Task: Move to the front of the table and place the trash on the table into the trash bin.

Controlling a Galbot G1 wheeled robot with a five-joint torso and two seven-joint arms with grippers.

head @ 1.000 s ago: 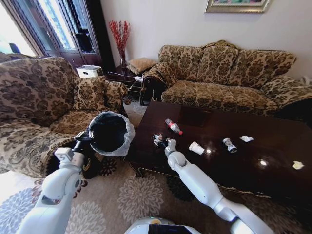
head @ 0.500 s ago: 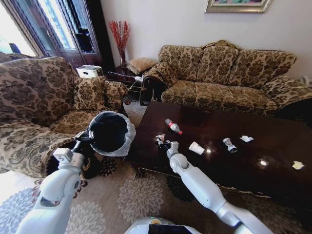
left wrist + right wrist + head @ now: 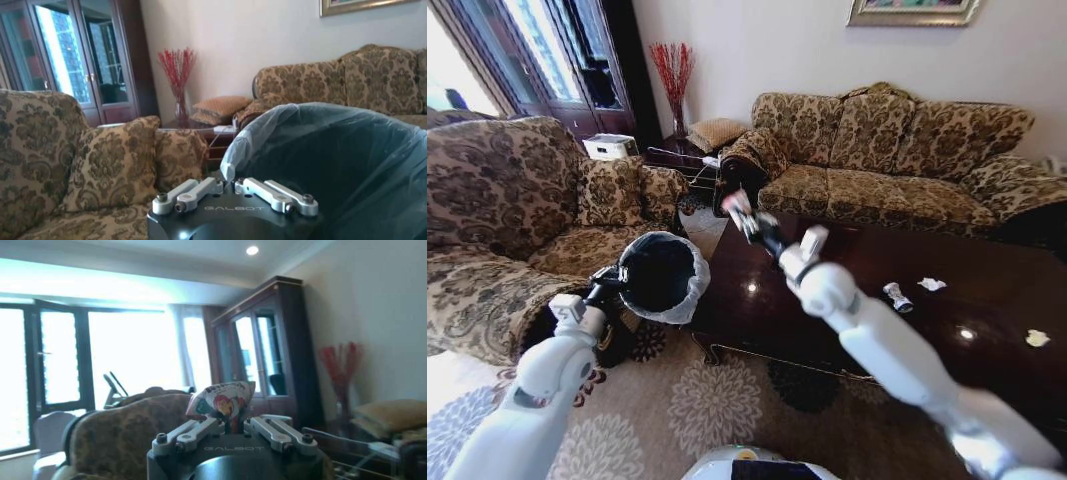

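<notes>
A dark glossy table (image 3: 987,300) between patterned sofas (image 3: 897,150) carries a crushed can (image 3: 897,297) and paper scraps (image 3: 932,284). The right hand (image 3: 745,222), raised above the table's end, pinches a snack wrapper (image 3: 221,397) — the left hand (image 3: 607,285) grips the bag-lined trash bin (image 3: 664,277), held beside the table.

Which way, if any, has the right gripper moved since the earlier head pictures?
Yes. The right gripper, shut on the snack wrapper, has risen off the table toward the sofa behind.
</notes>
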